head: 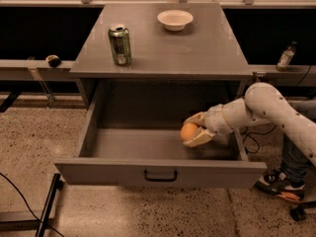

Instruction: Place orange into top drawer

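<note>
The top drawer (158,173) is pulled wide open under the grey cabinet top; its flat front panel has a dark handle at the centre. My gripper (193,130) reaches in from the right and is opening around the orange (188,131), a small round orange fruit. It is letting go of the orange inside the drawer box, right of centre, just above the drawer floor (133,144). The white arm (266,107) crosses over the drawer's right wall.
On the cabinet top (197,48) stand a green drink can (120,44) at the left and a shallow white bowl (175,19) at the back. A person's shoe (279,185) and cables lie on the floor at the right. A bottle (286,56) stands on the right ledge.
</note>
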Tool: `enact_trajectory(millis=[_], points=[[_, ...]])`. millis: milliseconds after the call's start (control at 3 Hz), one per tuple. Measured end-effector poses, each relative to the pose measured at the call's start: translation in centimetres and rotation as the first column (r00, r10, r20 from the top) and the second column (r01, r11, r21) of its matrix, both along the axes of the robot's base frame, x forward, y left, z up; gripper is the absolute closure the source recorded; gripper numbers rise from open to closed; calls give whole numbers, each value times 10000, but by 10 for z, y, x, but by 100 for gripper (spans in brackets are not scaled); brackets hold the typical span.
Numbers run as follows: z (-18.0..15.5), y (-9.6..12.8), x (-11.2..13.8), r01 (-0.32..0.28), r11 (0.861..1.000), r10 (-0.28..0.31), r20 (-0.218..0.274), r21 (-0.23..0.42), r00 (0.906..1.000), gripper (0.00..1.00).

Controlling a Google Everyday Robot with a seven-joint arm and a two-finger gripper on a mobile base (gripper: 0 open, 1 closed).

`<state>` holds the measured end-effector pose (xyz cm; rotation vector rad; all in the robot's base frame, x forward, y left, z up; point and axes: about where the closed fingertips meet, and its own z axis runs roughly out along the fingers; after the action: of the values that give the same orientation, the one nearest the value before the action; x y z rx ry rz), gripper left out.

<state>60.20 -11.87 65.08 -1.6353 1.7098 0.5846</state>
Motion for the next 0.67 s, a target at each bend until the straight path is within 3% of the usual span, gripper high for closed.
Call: enact_trajectory(millis=[667], points=[[0, 0, 0, -1, 10000, 1, 0, 0, 10000, 4]])
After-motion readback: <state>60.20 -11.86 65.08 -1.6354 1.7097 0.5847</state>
